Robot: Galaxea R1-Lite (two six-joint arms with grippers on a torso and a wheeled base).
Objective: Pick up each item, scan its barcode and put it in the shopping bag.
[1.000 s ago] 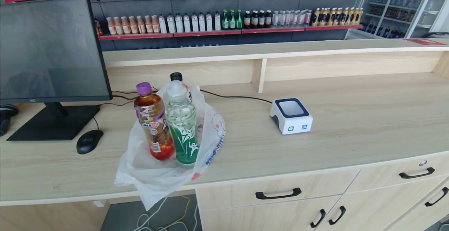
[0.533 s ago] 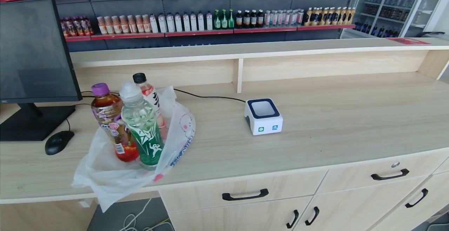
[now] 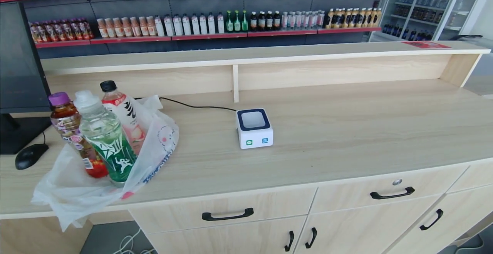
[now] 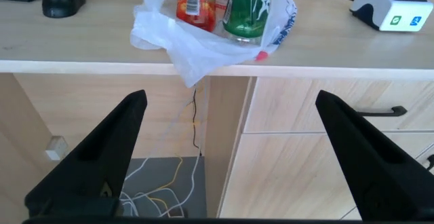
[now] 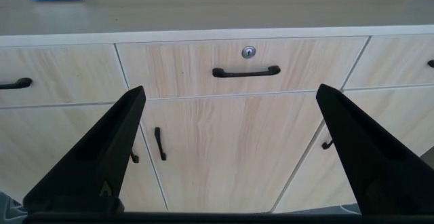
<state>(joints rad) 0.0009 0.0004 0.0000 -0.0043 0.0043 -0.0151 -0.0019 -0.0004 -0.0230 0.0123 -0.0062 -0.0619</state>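
Wooden counter [image 3: 346,130] holds the slumped white shopping bag [image 3: 65,192] at its left front edge. The green-label bottle [image 3: 106,138], purple-capped tea bottle [image 3: 71,130] and black-capped peach bottle [image 3: 125,119] stand upright in it, so the task looks finished or nearly so. Scanner [image 3: 254,128] sits well apart to the bag's right; left gripper [image 4: 230,98] and right gripper [image 5: 230,95] are held above counter level, fingers spread wide, holding nothing.
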